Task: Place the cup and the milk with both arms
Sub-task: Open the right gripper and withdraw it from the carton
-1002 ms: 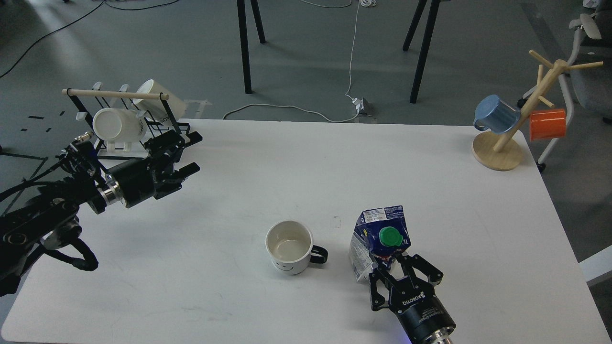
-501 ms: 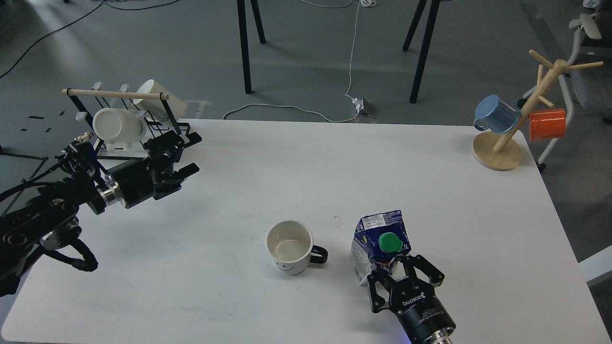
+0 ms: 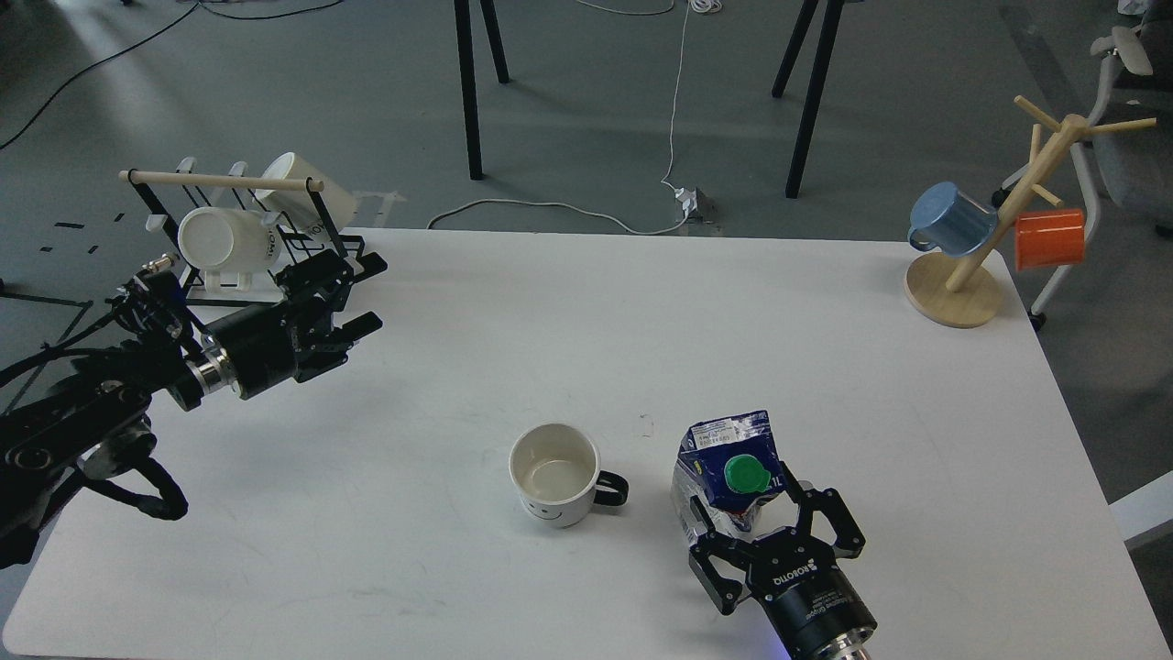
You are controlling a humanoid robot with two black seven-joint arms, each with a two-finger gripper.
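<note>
A white cup (image 3: 554, 474) with a smiley face and a black handle stands upright at the front middle of the white table (image 3: 586, 302). A blue milk carton (image 3: 729, 467) with a green cap stands just right of the cup. My right gripper (image 3: 772, 532) is right in front of the carton's near side. Its fingers are spread wide on either side of the carton's lower part and look open. My left gripper (image 3: 371, 293) is open and empty above the table's left side, far from the cup, in front of the cup rack.
A black wire rack (image 3: 238, 229) with two white cups stands at the back left corner. A wooden mug tree (image 3: 971, 266) with a blue and an orange mug stands at the back right corner. Table legs and cables lie on the floor beyond.
The milk carton has moved only slightly. The right gripper's fingers have spread wider apart. The left arm and the cup have not moved.
</note>
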